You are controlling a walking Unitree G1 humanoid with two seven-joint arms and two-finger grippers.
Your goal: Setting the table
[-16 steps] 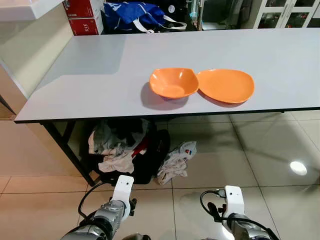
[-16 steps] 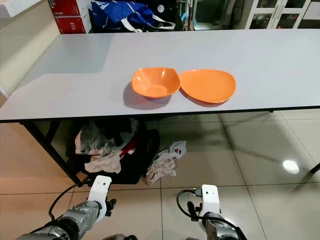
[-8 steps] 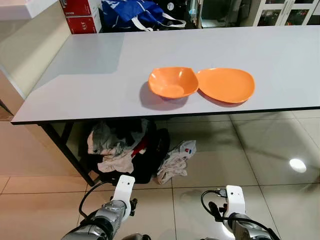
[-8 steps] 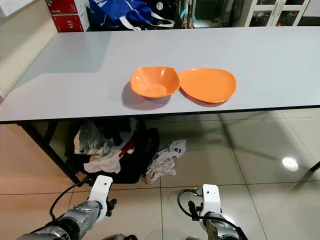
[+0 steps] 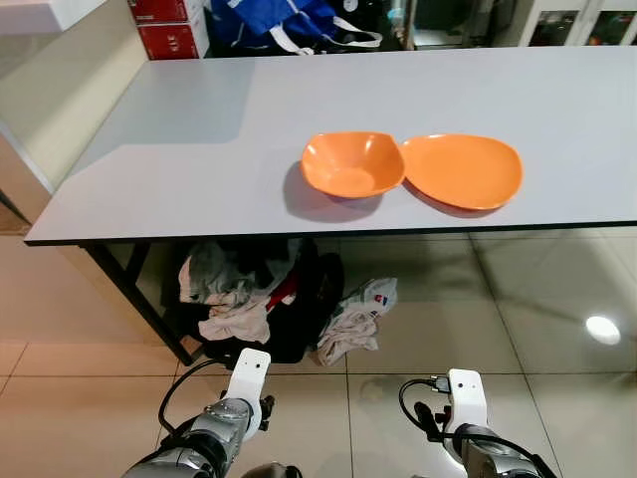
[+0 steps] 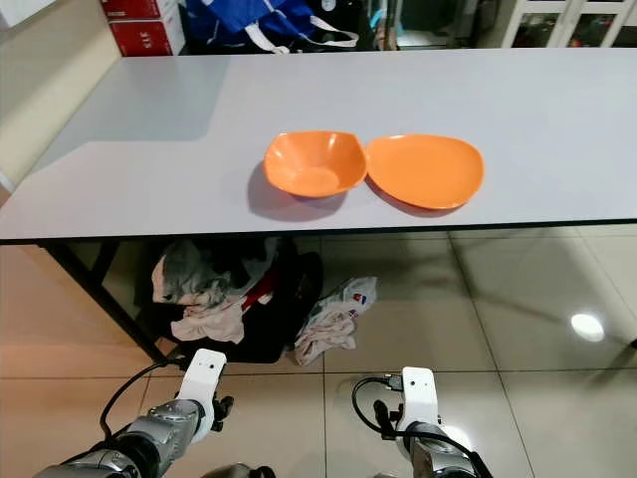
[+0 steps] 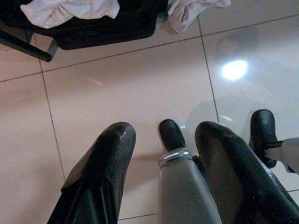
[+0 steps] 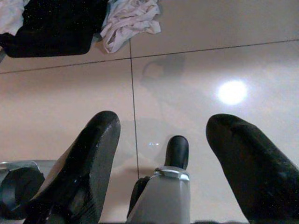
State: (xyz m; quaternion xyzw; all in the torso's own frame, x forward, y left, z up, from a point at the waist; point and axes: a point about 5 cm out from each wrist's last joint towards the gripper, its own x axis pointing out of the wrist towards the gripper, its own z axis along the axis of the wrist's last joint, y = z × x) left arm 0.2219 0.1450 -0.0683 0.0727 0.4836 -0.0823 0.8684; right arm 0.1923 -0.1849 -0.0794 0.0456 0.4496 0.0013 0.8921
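An orange bowl (image 5: 352, 164) touches a plate (image 5: 462, 170) to its right, near the bench (image 5: 179, 139) edge. Left end effector (image 7: 163, 154) and right end effector (image 8: 161, 149) hang released above the floor (image 5: 557, 299).

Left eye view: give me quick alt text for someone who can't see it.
An orange bowl and an orange plate sit touching side by side near the front edge of a long grey table. Clothes lie piled on the tiled floor beneath it, and both arms hang low over the floor.
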